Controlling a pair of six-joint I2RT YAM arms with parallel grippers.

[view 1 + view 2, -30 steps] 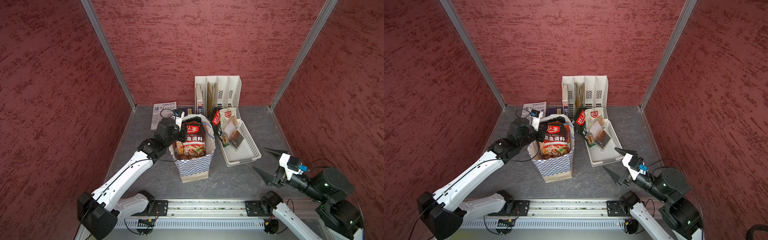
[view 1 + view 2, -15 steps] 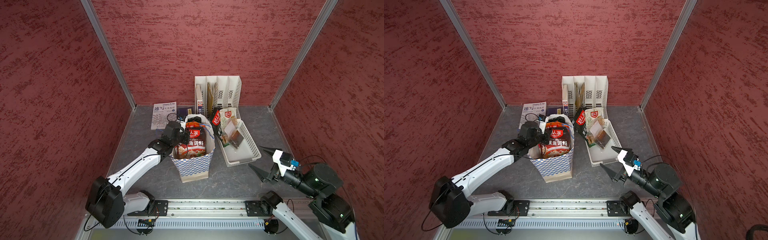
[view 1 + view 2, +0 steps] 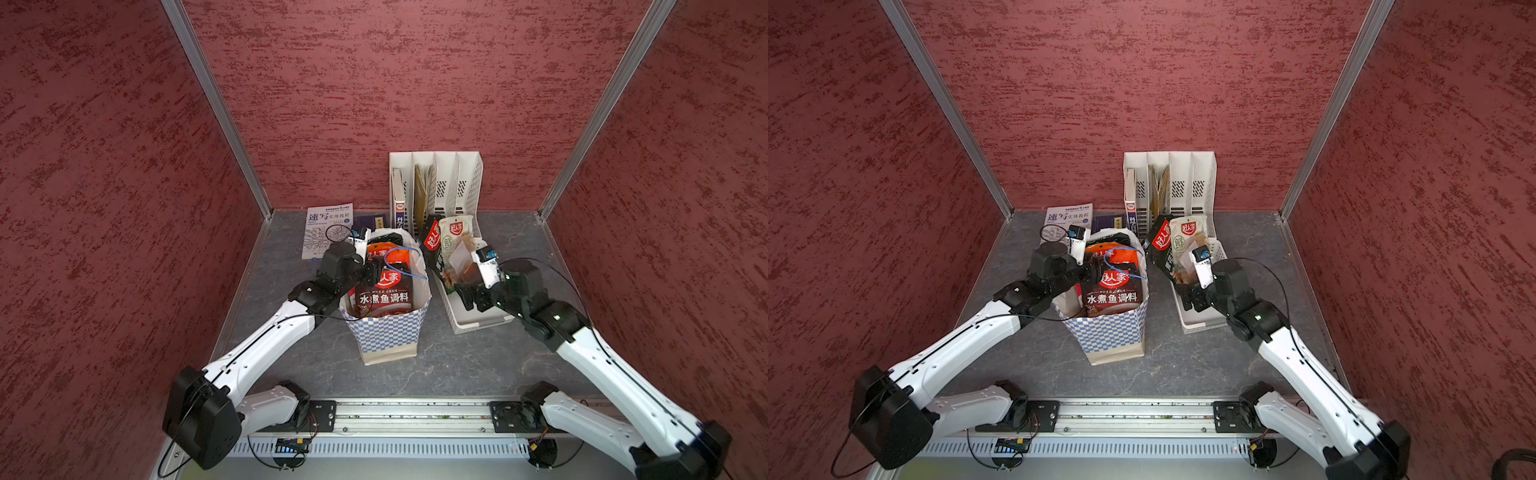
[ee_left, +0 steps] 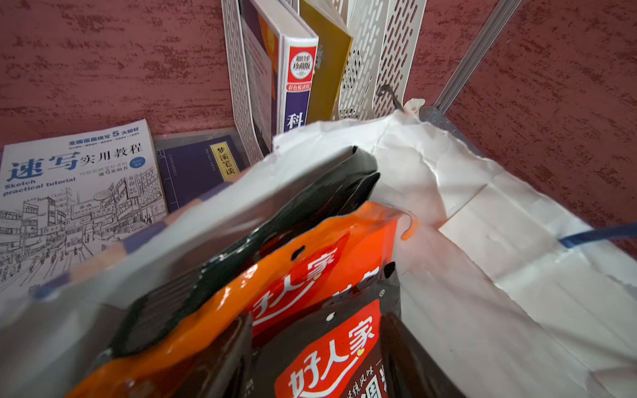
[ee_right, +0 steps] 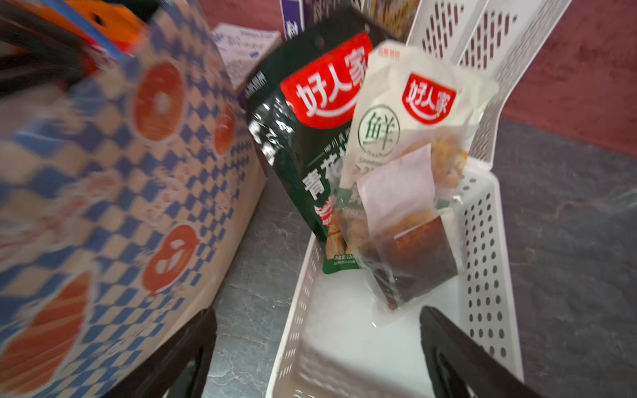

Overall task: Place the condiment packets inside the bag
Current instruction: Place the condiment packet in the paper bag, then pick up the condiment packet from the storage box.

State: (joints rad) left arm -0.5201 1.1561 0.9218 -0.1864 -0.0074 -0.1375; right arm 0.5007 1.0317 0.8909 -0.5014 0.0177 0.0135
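Grey bench [image 3: 478,361]. Both top views: left tool [image 3: 376,270] has just let go, jaws parted; dark packet [image 3: 384,293] dropped below it into the bag [image 3: 386,336]. Left wrist: orange packet [image 4: 365,237] already inside. Right wrist: right tool [image 5: 315,313], wide and empty, has swung to basket [image 5: 482,241]; leftover packets [image 5: 379,138] just ahead, next pick.

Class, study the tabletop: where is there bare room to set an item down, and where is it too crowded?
Widest bare patch: grey table between the bag and the front rail. Another lies between the basket and the right wall. Only a narrow strip separates bag and basket. The back is crowded with sketch book, file holder, bag and basket.
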